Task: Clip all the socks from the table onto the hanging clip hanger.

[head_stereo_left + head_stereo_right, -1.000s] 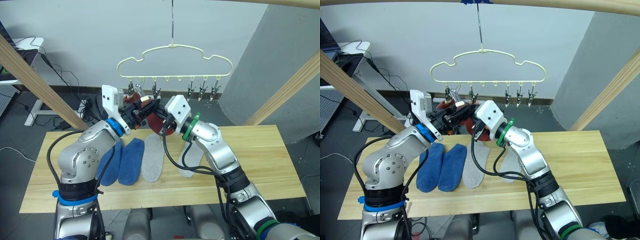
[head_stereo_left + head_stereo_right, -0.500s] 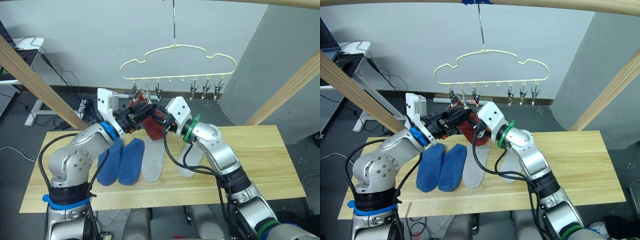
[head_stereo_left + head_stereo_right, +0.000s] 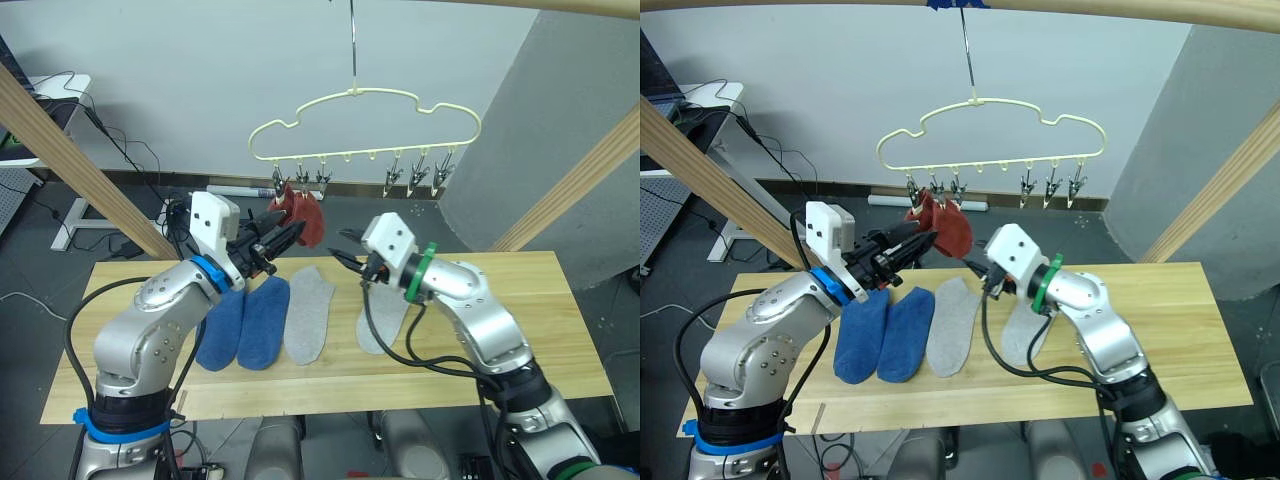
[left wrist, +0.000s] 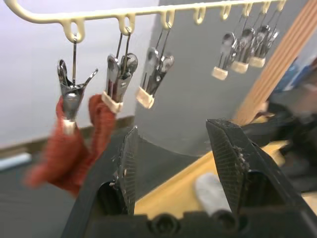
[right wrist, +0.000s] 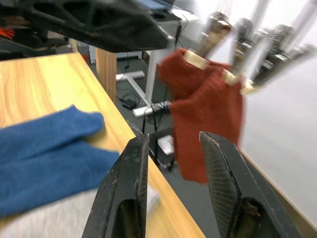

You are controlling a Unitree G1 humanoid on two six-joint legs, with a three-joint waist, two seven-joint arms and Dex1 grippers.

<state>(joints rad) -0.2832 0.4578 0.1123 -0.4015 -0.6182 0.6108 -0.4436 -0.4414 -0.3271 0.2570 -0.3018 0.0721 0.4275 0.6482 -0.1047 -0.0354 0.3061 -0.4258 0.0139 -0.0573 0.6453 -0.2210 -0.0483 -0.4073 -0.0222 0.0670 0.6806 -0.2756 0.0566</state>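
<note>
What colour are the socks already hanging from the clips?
Rust red socks, on the pale yellow clip hanger; clearest in the right eye view.

Both arms raised, left gripper [image 3: 285, 232] and right gripper [image 3: 347, 259] jaws parted

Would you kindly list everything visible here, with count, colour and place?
Red socks: two, rust red, hanging from the hanger's leftmost clips.
Blue socks: two, side by side on the table's left part.
Grey socks: two, light grey, on the table, right of the blue ones.
Hanger: one, pale yellow, hung by a metal hook above the table.
Free clips: four, metal, on the hanger's bottom bar.
Table: one, light wood.
Poles: light wood, slanting at both sides.
Left gripper: open, beside the red socks.
Right gripper: open, above the table.
</note>
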